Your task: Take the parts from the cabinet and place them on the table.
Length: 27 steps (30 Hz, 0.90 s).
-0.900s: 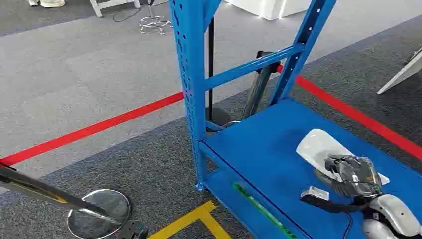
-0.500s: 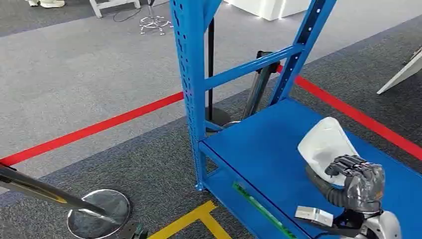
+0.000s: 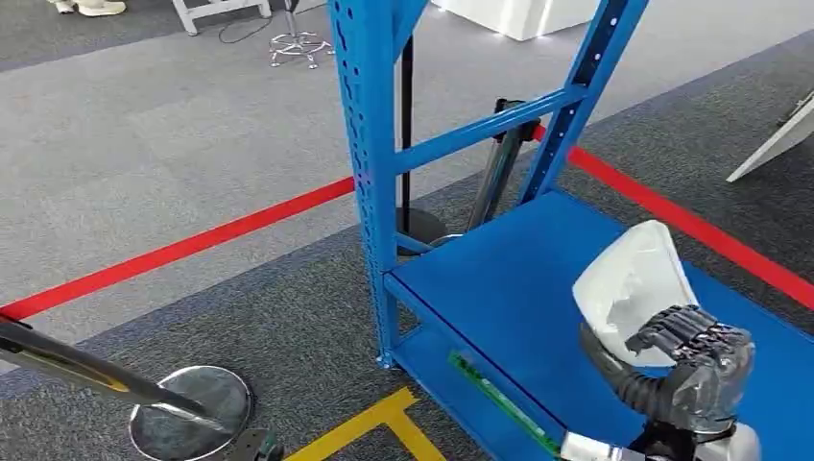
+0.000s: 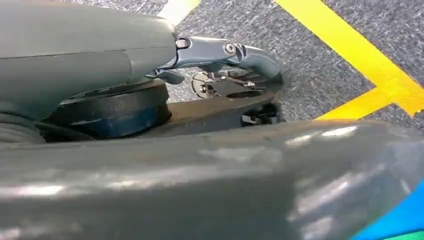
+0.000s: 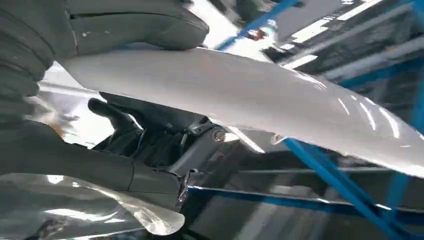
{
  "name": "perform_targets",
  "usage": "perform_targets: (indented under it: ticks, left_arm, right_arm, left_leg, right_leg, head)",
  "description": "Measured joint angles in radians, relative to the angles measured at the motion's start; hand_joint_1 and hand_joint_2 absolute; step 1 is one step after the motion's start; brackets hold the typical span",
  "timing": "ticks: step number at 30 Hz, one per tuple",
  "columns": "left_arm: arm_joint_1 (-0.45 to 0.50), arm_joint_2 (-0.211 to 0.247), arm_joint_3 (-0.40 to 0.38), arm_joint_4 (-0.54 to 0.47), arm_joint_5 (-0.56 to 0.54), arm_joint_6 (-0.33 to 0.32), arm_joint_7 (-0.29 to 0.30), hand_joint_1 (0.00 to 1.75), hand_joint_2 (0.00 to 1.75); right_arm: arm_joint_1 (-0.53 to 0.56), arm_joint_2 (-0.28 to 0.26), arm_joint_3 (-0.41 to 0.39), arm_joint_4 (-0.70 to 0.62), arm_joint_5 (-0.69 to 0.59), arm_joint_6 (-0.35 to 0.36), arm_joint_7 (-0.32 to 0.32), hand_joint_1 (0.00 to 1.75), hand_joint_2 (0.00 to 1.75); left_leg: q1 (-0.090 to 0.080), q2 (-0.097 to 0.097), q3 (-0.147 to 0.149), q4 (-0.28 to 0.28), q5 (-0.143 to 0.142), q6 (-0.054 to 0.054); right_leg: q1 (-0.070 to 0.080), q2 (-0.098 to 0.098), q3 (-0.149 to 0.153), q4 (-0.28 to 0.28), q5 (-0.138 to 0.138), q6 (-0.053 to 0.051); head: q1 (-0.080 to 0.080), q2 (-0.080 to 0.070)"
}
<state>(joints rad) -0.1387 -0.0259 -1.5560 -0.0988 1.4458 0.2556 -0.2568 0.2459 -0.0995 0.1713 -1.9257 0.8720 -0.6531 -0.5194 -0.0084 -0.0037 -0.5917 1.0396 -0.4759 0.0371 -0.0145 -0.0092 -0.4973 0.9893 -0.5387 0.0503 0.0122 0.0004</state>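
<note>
A white moulded part (image 3: 634,279) is tipped up on edge above the blue cabinet shelf (image 3: 499,279), at the right of the head view. My right hand (image 3: 696,360) grips its near lower edge, dark fingers curled over the rim. In the right wrist view the same white part (image 5: 250,95) runs across the picture, pinched between the thumb (image 5: 135,25) and the dark fingers (image 5: 150,130). My left hand (image 4: 225,50) hangs low over the carpet beside yellow floor tape, one finger stretched out and nothing in it.
The cabinet's blue upright (image 3: 370,144) and crossbar stand just left of the shelf. A green strip (image 3: 499,399) lines the shelf's front edge. A red barrier belt is strung above the floor; on the floor are yellow tape (image 3: 384,418) and a round metal stanchion base (image 3: 187,408).
My right hand has closed on the white part, raised it off the shelf and tilted it upright, drawing back toward me. The camera has not moved.
</note>
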Motion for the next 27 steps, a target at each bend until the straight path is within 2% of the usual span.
perform_targets:
  ticks: [4, 6, 10, 14, 20, 27]
  left_arm:
    - [0.003, 0.0, 0.0, 0.0, 0.01, 0.018, -0.02, 0.0, 1.75]
    - [0.005, -0.001, 0.0, 0.0, 0.016, 0.022, -0.034, 0.0, 1.75]
    - [0.006, -0.001, 0.0, 0.0, 0.021, 0.024, -0.053, 0.0, 1.75]
    - [0.007, -0.001, 0.0, 0.0, 0.024, 0.023, -0.059, 0.0, 1.75]
    - [0.007, 0.0, 0.0, 0.0, 0.037, 0.027, -0.064, 0.0, 1.75]
    - [0.008, 0.0, 0.0, 0.0, 0.042, 0.036, -0.071, 0.0, 1.75]
  right_arm:
    - [0.01, 0.106, -0.025, -0.049, -0.019, 0.0, -0.143, 1.75, 1.75]
    - [0.016, 0.151, -0.034, -0.077, -0.016, 0.0, -0.169, 1.75, 1.75]
    - [0.019, 0.213, -0.037, -0.128, 0.006, 0.0, -0.176, 1.75, 1.75]
    - [0.018, 0.252, -0.037, -0.161, 0.013, 0.0, -0.177, 1.75, 1.75]
    - [0.013, 0.291, -0.037, -0.185, 0.011, 0.0, -0.177, 1.75, 1.75]
    - [0.01, 0.312, -0.032, -0.185, -0.024, 0.0, -0.178, 1.75, 1.75]
  left_leg:
    - [0.0, 0.0, 0.0, 0.0, 0.0, 0.0]
    - [0.0, 0.0, 0.0, -0.001, 0.0, 0.0]
    - [0.0, 0.0, 0.001, -0.001, 0.0, 0.0]
    - [0.0, 0.0, 0.001, -0.001, 0.0, 0.0]
    - [0.0, 0.0, 0.002, -0.001, 0.0, 0.0]
    - [0.0, 0.0, 0.001, -0.001, 0.0, 0.0]
  right_leg:
    - [0.0, 0.0, 0.001, 0.0, 0.0, 0.0]
    - [0.0, 0.0, 0.002, 0.0, 0.0, -0.001]
    - [0.0, 0.0, 0.002, 0.001, -0.001, -0.001]
    - [0.0, 0.0, 0.0, 0.001, -0.001, -0.002]
    - [0.0, 0.0, 0.001, 0.001, -0.001, -0.002]
    - [0.0, 0.0, 0.004, 0.001, -0.001, -0.002]
  head:
    - [0.0, 0.0]
    - [0.0, 0.0]
    - [0.0, 0.0]
    - [0.0, 0.0]
    - [0.0, 0.0]
    - [0.0, 0.0]
